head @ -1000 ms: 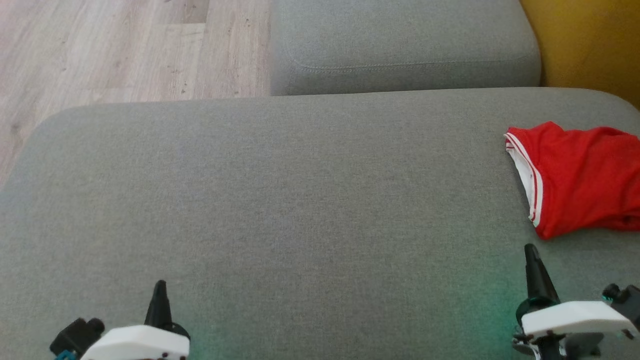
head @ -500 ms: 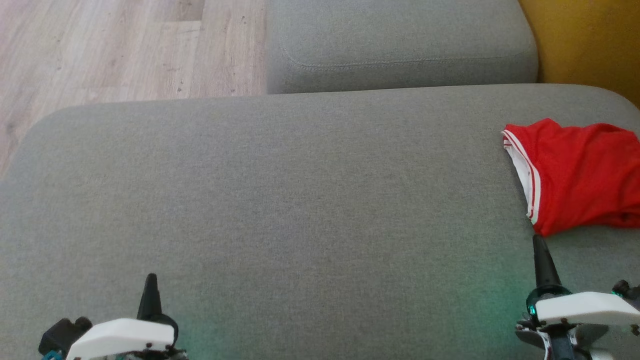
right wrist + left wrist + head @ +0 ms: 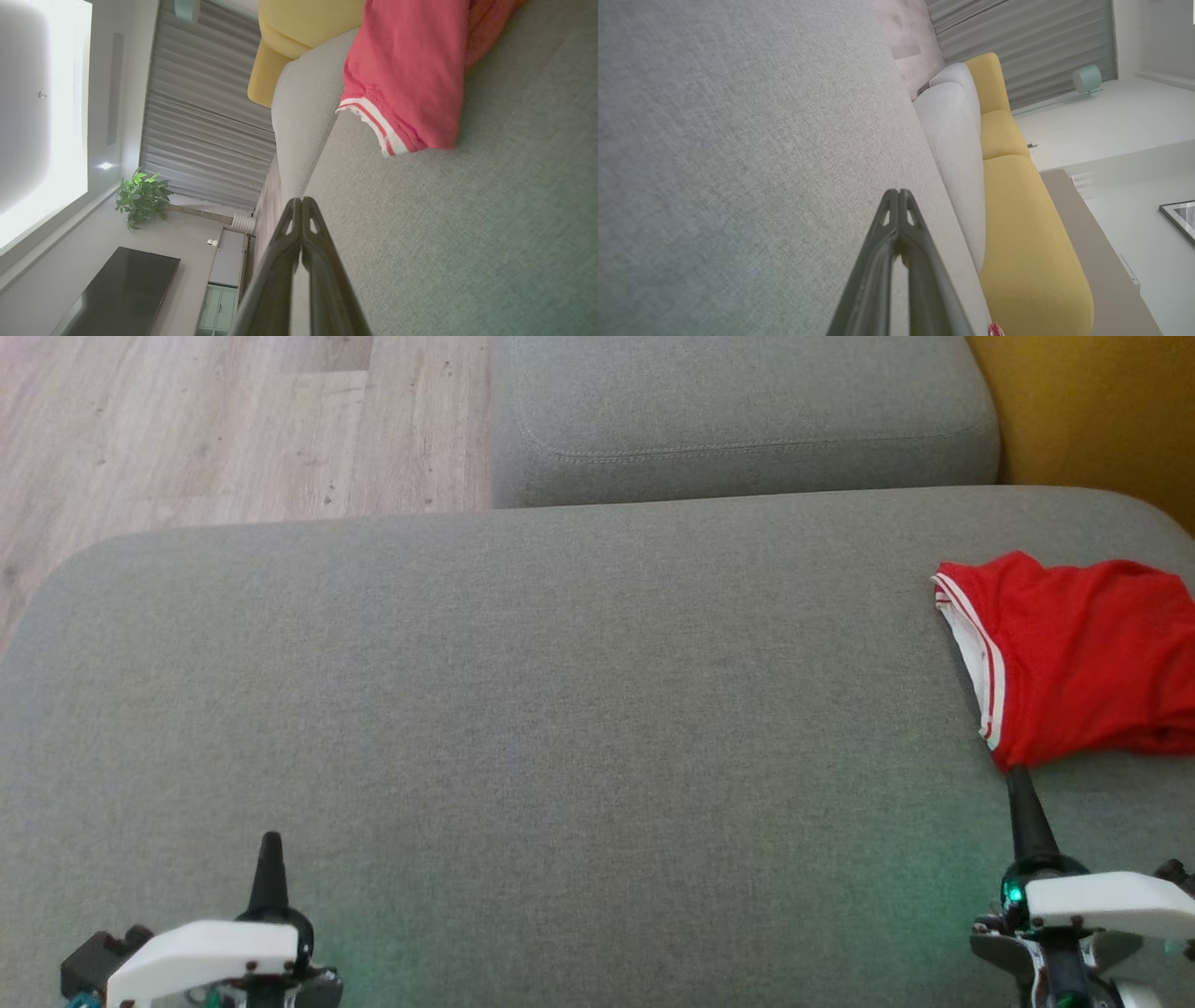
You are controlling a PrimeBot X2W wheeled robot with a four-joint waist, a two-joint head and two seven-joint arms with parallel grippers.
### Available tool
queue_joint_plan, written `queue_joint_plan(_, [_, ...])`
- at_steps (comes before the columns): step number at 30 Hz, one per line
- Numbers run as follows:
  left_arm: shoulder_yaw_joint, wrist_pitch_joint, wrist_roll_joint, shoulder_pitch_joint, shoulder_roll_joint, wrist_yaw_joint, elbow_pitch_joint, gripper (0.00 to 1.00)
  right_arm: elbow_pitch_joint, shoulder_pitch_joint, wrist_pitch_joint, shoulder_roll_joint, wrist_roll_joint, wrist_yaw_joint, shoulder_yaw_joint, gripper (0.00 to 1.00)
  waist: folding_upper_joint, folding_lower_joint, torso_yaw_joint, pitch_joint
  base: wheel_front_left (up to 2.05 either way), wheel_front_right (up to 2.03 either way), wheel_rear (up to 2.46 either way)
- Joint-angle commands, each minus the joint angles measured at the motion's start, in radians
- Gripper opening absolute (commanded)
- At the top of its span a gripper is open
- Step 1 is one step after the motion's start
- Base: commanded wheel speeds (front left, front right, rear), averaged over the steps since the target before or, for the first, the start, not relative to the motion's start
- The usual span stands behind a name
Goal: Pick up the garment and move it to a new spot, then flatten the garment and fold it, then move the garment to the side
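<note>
While the red garment (image 3: 1074,653) lies bunched at three o'clock on the big grey cushion (image 3: 560,709), both tools are down low at the near edge. The garment's white-and-red striped hem faces nine o'clock, and its far side runs off the frame at the right.

Right gripper (image 3: 1016,782), at five o'clock: fingers pressed tight together into one dark point, nothing between them. That point aims at twelve o'clock, straight at the garment's near corner. From the head camera the tip looks to sit right at that corner. The right wrist camera shows a strip of bare grey fabric between the tips and the striped hem, so they're near, not touching.

Left gripper (image 3: 270,845), at seven o'clock: closed just as tight, empty, over bare cushion and well apart from the garment.

Up at twelve o'clock a second grey cushion (image 3: 738,420) butts against the big one. Pale wooden floor (image 3: 187,429) shows at eleven o'clock, yellow upholstery (image 3: 1102,411) at one o'clock.
</note>
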Motion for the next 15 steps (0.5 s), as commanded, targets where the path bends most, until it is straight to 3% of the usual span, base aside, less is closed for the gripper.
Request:
queue_joint_plan(1, [0.049,0.008,-0.022,-0.067,-0.003,-0.019,-0.021,0.0,-0.027,-0.061,0.006,-0.022,0.036,-0.001,0.007,0.0,-0.0001,0.0001,-0.001,0.001,0.0,0.0,0.0])
queue_joint_plan(15, [0.125,0.045,-0.118,-0.092,-0.038,-0.07,-0.006,0.0,-0.017,-0.09,0.026,-0.022,0.194,-0.001,-0.009,0.0,-0.0001,0.0,-0.009,0.007,0.0,0.0,0.0])
